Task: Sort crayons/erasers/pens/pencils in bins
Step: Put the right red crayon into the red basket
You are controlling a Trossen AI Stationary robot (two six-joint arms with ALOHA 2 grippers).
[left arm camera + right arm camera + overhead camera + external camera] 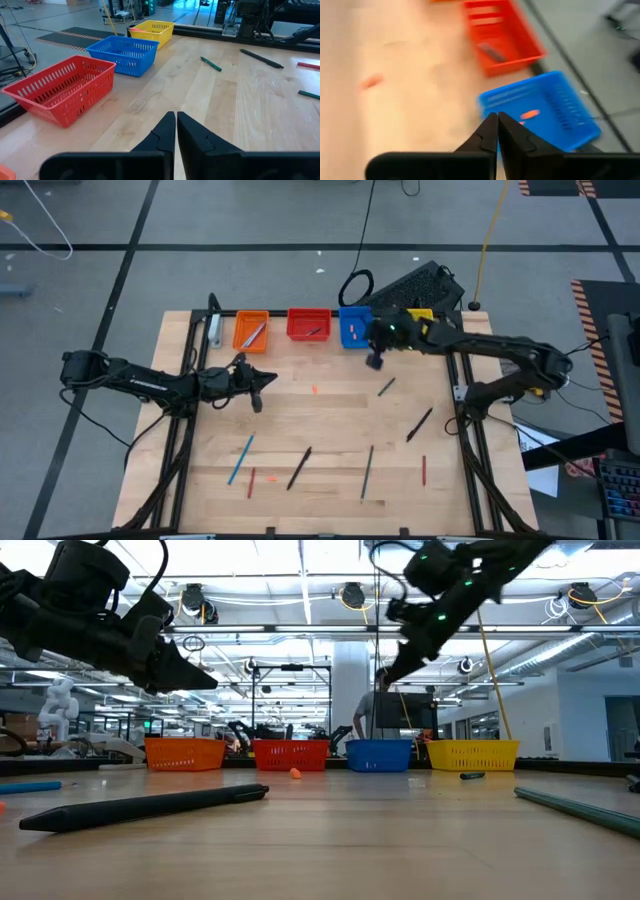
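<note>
My left gripper (pixel 262 380) hangs above the bare wood in front of the orange bin (pixel 251 330), fingers pinched closed, nothing between them. My right gripper (pixel 376 360) is up near the blue bin (pixel 354 327), also clenched with nothing in it that I can see; an eraser (pixel 530 114) lies inside that bin.

My guess is the step in hand is fetching the next piece. Nearest loose one is the small eraser (pixel 314 389) on the wood between my two grippers. To do it well: open the fingers before going down, come straight down over it, close low against the wood since the bit is tiny, then lift clear over the blue bin's wall before letting go.

Left to right on the near half of the table (pixel 200 480): a light blue pen (pixel 240 457), a short red crayon (pixel 251 481), a dark stick (pixel 299 467), a dark green pencil (pixel 368 470), another red crayon (pixel 423 470), and farther back a green stick (pixel 386 386) and a black stick (pixel 419 423). All are well apart, so each can be gripped alone.

Bins run orange, red bin (pixel 309 324), blue, yellow bin (pixel 421 316) along the far edge. Orange and red each hold something already.

In the way: my arms could cross over the middle, so only one should reach for the eraser. Cables and a dark mat (pixel 425 283) sit behind the bins, off the table.
</note>
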